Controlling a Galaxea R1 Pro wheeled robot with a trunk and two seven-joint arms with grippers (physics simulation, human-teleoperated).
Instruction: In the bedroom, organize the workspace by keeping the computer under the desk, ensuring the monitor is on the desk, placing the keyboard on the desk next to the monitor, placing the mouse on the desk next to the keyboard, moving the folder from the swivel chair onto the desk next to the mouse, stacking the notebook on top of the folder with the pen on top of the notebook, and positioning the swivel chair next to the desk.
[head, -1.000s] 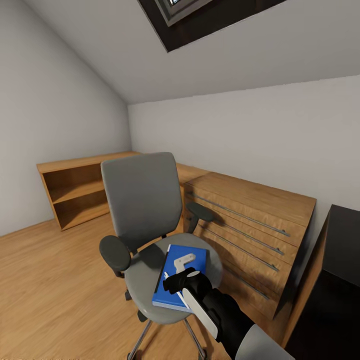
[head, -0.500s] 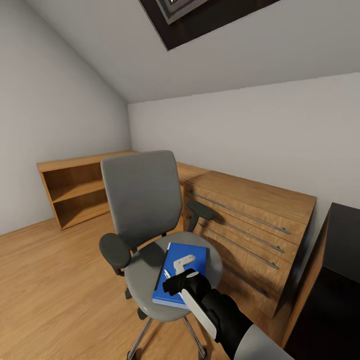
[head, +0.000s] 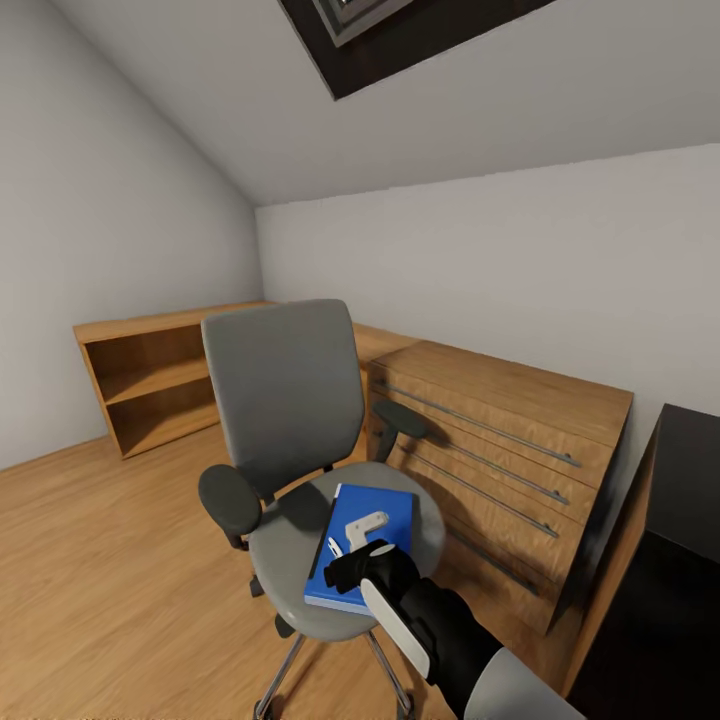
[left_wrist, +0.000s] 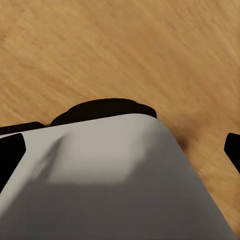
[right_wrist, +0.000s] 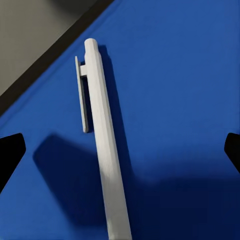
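Lying flat on the chair seat, the folder carries a pale pen; the right gripper hovers above with fingers apart, seemingly lining up to lift the pen clear of the folder.

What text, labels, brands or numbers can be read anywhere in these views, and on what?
None. The folder, pen, chair, drawers and shelf carry no readable lettering or markings.
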